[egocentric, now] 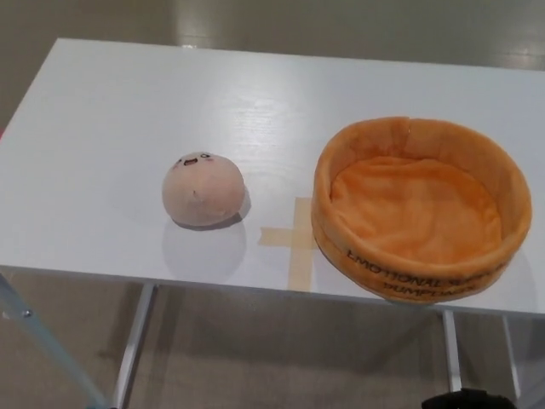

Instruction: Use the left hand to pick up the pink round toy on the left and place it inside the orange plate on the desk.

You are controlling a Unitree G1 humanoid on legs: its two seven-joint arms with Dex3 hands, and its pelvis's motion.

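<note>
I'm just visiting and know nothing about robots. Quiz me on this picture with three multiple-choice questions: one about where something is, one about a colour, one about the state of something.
1. Where does the pink round toy sit, as pictured?
A. inside the plate
B. on the white desk, left of the plate
C. on the floor

2. What colour is the soft plate?
A. orange
B. blue
C. green

3. What is inside the plate at this moment?
A. the toy
B. a robot hand
C. nothing

Answers:
1 B: the toy rests on the desk surface, with a tape cross between it and the plate.
2 A: its wall and its floor are both orange.
3 C: the plate's orange bottom shows bare, and neither robot hand is inside it.
</note>
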